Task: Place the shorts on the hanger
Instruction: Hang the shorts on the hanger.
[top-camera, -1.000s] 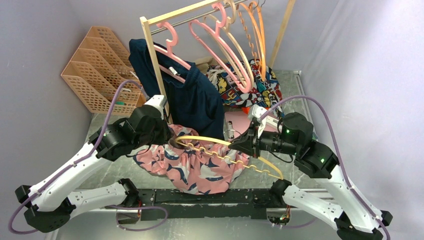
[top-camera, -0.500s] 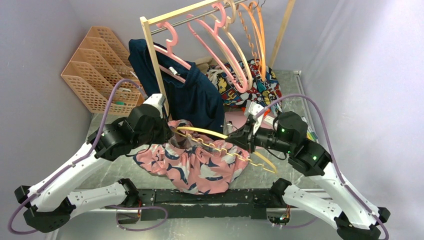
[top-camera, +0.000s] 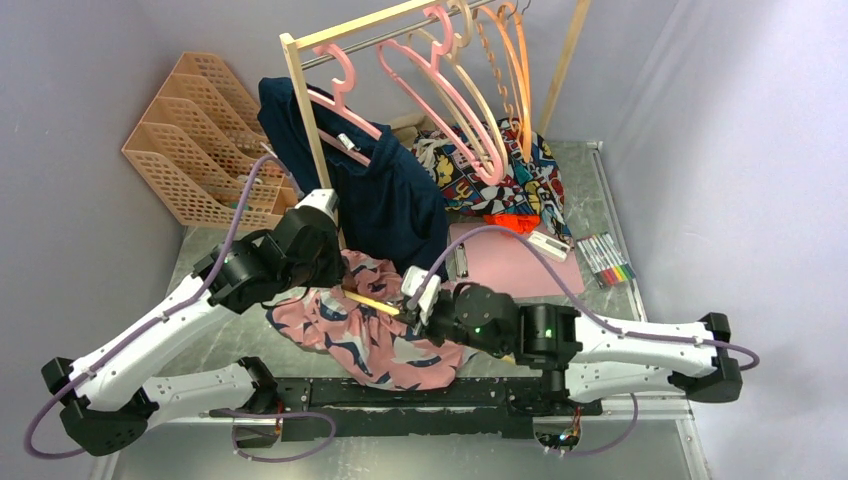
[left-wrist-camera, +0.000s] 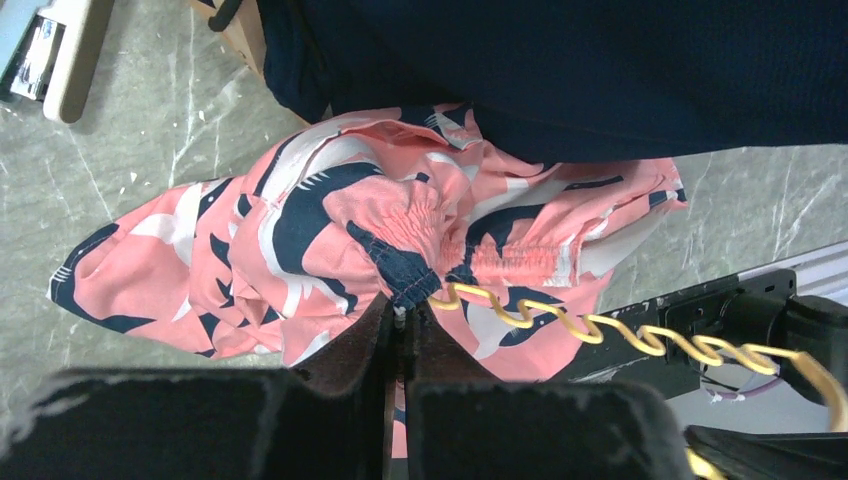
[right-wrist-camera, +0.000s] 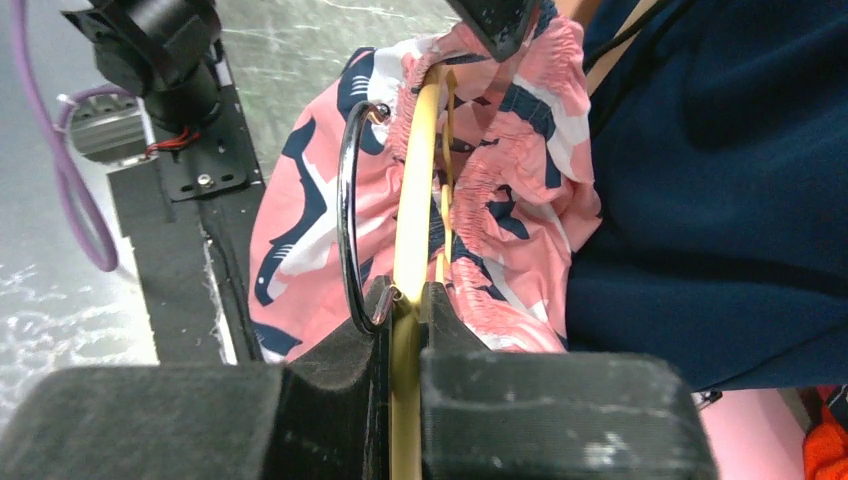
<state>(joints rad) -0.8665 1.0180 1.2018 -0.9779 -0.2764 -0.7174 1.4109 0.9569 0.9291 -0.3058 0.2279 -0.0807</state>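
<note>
We see the left gripper (left-wrist-camera: 404, 318) pinched fully shut on the shorts (left-wrist-camera: 250, 240) at the elastic waistband, holding that edge. The rest of the shorts lie crumpled on the table (top-camera: 600, 290), just in front of the navy garment (top-camera: 390, 200). The right gripper (right-wrist-camera: 405, 298) is clamped tight on the hanger (right-wrist-camera: 417, 180), right beside its metal hook (right-wrist-camera: 345, 220). The hanger's far end reaches into the gathered waistband, and in the left wrist view its wavy bar ends at the left fingertips.
</note>
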